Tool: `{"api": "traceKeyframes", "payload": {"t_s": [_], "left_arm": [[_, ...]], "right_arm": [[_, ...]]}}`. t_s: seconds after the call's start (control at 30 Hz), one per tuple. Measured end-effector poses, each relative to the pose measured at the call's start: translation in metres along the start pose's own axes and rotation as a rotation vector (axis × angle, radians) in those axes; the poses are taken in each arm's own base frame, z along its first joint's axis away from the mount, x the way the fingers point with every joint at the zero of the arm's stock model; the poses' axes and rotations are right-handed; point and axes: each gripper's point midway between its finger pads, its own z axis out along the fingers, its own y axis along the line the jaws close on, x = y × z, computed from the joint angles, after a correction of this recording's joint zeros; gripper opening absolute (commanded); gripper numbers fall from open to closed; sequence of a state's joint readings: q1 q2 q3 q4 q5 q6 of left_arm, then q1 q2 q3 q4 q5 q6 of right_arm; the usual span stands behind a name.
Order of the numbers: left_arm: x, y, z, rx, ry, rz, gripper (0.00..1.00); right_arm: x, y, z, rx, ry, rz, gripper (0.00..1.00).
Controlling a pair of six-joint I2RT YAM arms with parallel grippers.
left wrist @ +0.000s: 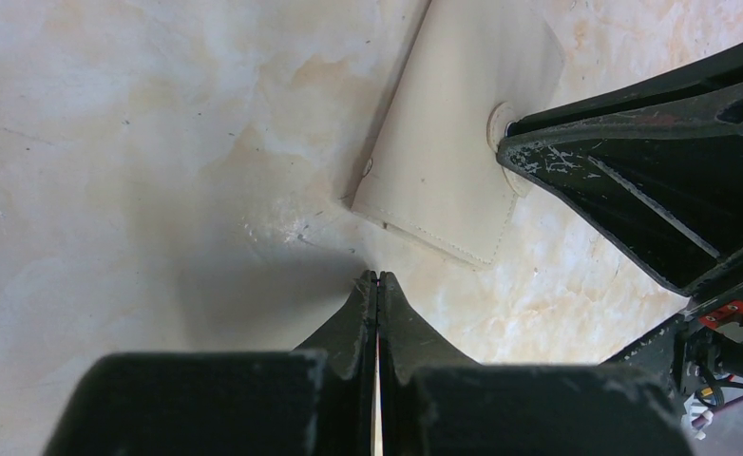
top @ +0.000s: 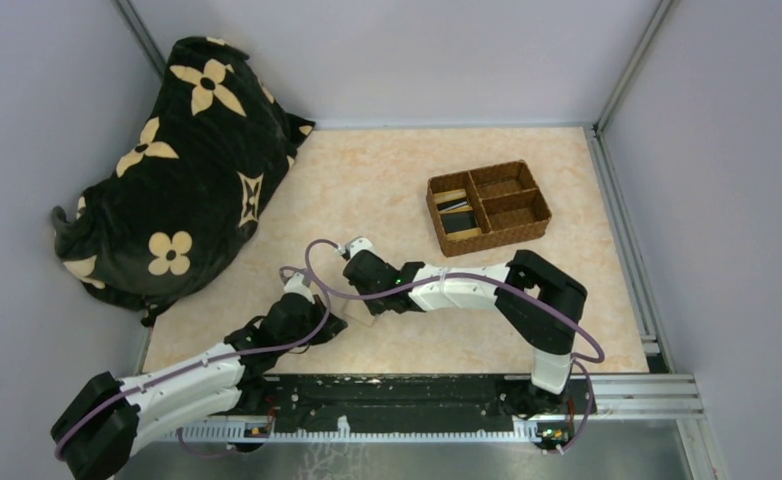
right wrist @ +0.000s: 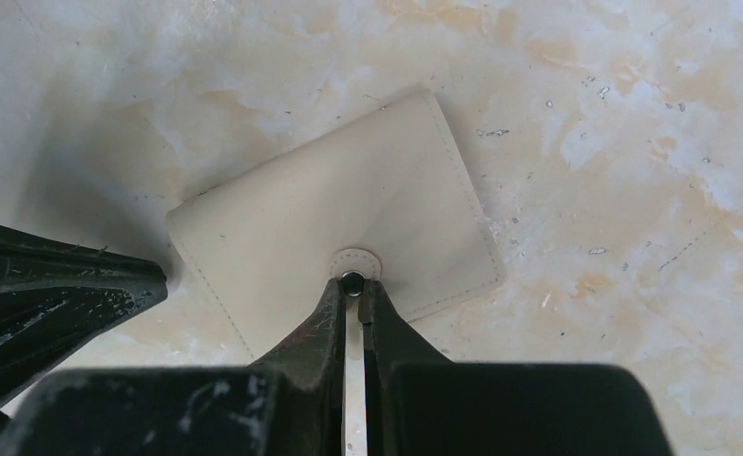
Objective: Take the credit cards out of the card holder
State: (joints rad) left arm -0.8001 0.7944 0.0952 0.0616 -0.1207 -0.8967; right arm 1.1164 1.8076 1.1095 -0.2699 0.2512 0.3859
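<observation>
Right gripper (right wrist: 352, 285) is pinched almost closed on the snap tab (right wrist: 356, 260) of the card holder (right wrist: 330, 214), its tips meeting at the small metal stud. Left gripper (left wrist: 378, 277) is fully closed on nothing. Its tips sit low over the table (left wrist: 111, 142), just beside the holder's corner and not on it.

The card holder lies flat and folded shut, cream face up, toward the near middle of the table between the two grippers. Nothing pokes out of it, and whether anything is inside cannot be told. Farther off to the right, the brown tray (top: 497, 238) holds what look like credit cards (top: 457, 215) in its left compartments.

The step in hand looks like popping the snap to open the flap. To do it well, the pull on the tab should go up and away from the fold, peeling and not dragging, or the light wallet may simply lift or slide. The left tips would serve best pressed onto the holder's body as an anchor. A thin tab can slip from a shallow pinch, so the grip should reach past the stud.
</observation>
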Motion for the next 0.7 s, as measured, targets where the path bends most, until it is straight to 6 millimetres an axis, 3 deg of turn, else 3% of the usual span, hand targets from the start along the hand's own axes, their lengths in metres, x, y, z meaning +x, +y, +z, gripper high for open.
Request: {"api": "traceKeyframes", "payload": {"t_s": [0.23, 0.33, 0.43, 0.5, 0.7], "left_arm": [[0.005, -0.006, -0.004, 0.03, 0.038, 0.014, 0.03], [0.001, -0.025, -0.01, 0.088, 0.057, 0.025, 0.13], [-0.017, -0.053, -0.017, 0.17, 0.022, 0.03, 0.13], [-0.025, -0.062, -0.019, 0.192, -0.004, 0.029, 0.13], [-0.016, -0.044, 0.0, 0.128, 0.014, 0.027, 0.09]], "right_arm": [[-0.001, -0.001, -0.001, 0.0, -0.007, -0.012, 0.0], [-0.001, -0.001, -0.001, -0.003, -0.015, -0.017, 0.0], [-0.001, -0.001, -0.001, -0.007, -0.021, -0.019, 0.0], [-0.001, -0.001, -0.001, -0.012, -0.029, -0.018, 0.0], [0.0, 0.0, -0.002, -0.023, -0.043, -0.011, 0.0]]}}
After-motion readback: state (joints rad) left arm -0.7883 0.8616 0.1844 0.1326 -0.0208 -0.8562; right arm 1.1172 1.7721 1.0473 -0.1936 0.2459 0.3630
